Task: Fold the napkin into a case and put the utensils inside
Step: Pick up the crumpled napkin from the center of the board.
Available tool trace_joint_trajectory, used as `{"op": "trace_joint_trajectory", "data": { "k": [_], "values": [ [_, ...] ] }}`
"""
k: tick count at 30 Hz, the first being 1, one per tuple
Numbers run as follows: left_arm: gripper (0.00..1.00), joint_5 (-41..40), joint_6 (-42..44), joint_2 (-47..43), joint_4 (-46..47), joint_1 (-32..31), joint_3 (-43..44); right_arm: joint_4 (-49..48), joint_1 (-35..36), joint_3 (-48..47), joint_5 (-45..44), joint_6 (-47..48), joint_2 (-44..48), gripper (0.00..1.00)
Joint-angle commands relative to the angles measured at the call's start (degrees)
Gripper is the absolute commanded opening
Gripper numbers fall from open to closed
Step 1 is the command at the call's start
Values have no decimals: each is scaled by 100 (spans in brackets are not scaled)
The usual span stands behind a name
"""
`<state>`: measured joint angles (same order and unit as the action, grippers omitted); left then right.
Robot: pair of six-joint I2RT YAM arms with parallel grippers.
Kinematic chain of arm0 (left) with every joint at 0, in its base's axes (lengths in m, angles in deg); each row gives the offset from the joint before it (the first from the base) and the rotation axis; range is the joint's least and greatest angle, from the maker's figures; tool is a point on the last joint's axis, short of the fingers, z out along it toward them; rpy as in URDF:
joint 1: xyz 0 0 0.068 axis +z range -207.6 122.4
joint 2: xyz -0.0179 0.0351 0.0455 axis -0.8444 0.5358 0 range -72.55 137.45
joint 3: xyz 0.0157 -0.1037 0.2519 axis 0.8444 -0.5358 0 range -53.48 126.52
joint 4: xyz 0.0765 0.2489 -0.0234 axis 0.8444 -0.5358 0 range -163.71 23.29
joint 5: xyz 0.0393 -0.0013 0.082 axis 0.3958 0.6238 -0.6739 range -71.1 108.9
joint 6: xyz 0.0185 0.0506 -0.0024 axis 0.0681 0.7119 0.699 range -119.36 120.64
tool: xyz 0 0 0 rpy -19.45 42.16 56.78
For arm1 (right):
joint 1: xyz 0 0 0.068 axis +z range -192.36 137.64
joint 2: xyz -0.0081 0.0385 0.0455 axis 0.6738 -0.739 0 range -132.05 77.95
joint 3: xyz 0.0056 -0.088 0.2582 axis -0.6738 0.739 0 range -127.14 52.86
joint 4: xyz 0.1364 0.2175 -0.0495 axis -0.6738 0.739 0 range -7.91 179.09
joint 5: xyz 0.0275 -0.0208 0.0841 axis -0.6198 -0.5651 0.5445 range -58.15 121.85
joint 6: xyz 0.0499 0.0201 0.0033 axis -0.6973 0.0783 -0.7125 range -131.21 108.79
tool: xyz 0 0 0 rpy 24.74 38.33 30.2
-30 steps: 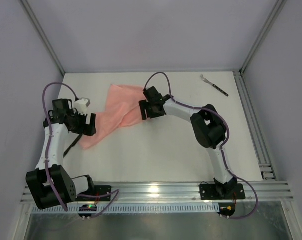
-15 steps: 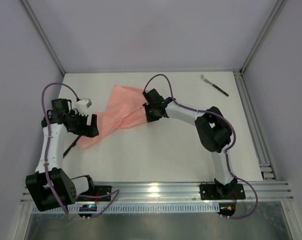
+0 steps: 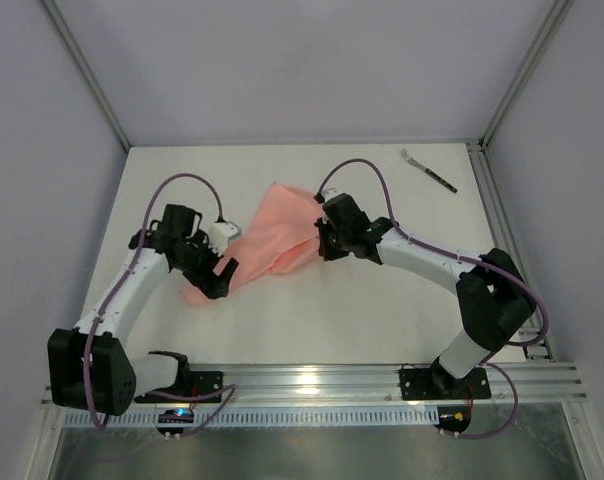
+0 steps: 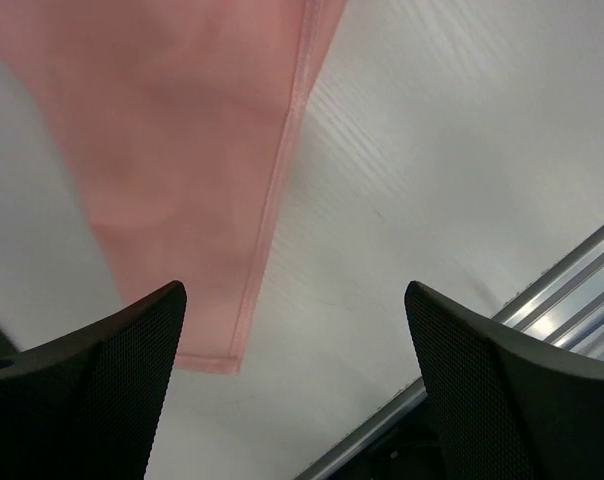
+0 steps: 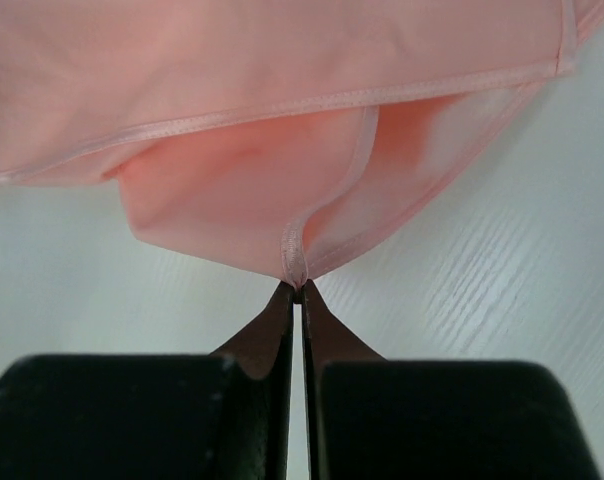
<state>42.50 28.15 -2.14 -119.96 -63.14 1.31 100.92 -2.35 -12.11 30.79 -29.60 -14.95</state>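
Salmon-pink napkin (image 3: 272,232) lay bunched; our right gripper (image 5: 296,290) jaws clenched only its hem, left gripper (image 4: 292,300) jaws released. We feared that thin pinch slipping.

White table (image 3: 382,310) carrying a napkin (image 3: 272,235) and a fork (image 3: 428,170)
The salmon-pink napkin sits left of centre, bunched into a diagonal band running from the near left toward the far middle. The small fork lies by the far right corner, well apart from the cloth, its prongs toward the back.
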Motion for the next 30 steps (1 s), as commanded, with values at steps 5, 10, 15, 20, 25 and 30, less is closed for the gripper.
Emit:
{"op": "trace_joint_trajectory", "data": {
  "k": [5, 10, 15, 20, 25, 30],
  "values": [
    [91, -2296, 440, 244, 1343, -1195, -1101, -345, -11, 546, 201, -165, 272, 4],
    [84, -3036, 475, 684, 1984, -1186, -1093, -433, -11, 757, 150, -130, 352, 4],
    [68, -3150, 607, 1009, 1986, -1186, -1180, -450, -19, 872, 132, -60, 413, 4],
    [34, -3054, 677, 1343, 1750, -1186, -1137, -398, -81, 898, 132, 29, 501, 4],
    [0, -2423, 475, 1160, 1354, -993, -786, -179, -213, 680, -140, 239, 861, 4],
    [0, -1280, -69, 246, 449, -493, 573, 735, -204, -164, -403, 634, 1256, 4]
  ]
}}
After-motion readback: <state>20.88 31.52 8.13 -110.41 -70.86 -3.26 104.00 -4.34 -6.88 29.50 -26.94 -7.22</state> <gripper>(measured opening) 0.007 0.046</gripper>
